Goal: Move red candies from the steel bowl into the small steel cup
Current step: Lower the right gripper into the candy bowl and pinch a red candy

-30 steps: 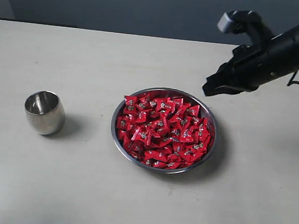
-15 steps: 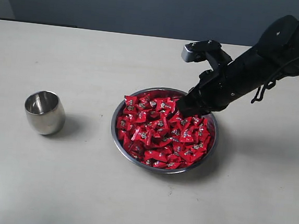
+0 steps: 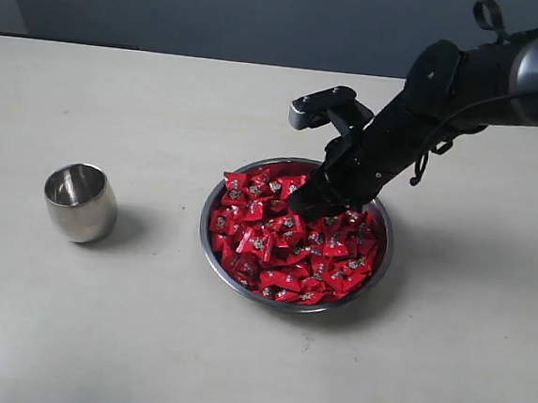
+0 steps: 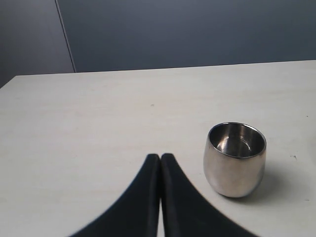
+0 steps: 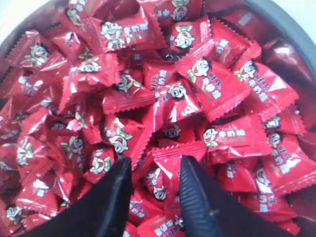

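Right jaws: parted, tips low over red candies (image 5: pixel 197 89) heaped in steel bowl (image 3: pixel 204 226).
Left jaws: closed, empty, near small steel cup (image 4: pixel 235 159).
Cup: upright on desk (image 3: pixel 144 341), well apart from bowl.

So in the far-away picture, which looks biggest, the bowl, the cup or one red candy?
1. The bowl, widest by far.
2. The cup, much narrower.
3. One red candy, smallest.
All sit at a similar distance from the camera, so the order is safe.
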You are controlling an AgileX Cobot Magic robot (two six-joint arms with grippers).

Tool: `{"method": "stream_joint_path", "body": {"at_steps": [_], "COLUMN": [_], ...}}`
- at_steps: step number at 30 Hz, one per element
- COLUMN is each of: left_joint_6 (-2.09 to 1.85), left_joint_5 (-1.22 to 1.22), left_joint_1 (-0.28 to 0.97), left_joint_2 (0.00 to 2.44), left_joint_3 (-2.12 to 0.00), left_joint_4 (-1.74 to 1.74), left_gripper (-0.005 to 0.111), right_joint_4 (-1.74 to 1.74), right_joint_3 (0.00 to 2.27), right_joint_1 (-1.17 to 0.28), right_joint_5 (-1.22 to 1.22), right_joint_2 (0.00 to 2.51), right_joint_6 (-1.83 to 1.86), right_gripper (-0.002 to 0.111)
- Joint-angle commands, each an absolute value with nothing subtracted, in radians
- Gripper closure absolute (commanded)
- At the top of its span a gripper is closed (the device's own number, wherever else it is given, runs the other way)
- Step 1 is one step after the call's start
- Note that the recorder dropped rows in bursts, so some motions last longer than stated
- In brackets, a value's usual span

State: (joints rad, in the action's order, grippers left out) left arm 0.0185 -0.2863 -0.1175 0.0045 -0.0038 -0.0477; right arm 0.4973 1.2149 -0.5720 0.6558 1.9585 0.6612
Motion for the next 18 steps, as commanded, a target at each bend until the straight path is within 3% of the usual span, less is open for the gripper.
{"method": "stream_joint_path", "body": {"at_steps": [1,14,18], "left_joint_6": [0.02,0.02,0.02], "left_joint_5": [-0.285,-0.285,-0.285], "left_joint_1": [-0.118,-0.118,-0.118], "left_joint_2": [0.0,0.0,0.0], "left_joint_3": [0.0,0.0,0.0], "left_joint_4": [-0.045,-0.045,-0.045], "left_gripper": [0.106,0.106,0.106], "right_joint_4": [0.379,0.295,0.297], "right_joint_3": [1.248,1.282,1.282], "right_joint_1": [-0.591,-0.608,-0.613], "right_joint_5": [0.664,0.687,0.685], "right_joint_2": [1.972,1.982,1.982], "right_joint_6": [0.602,0.557,0.549], "right_gripper": [0.075,0.074,0.068]}}
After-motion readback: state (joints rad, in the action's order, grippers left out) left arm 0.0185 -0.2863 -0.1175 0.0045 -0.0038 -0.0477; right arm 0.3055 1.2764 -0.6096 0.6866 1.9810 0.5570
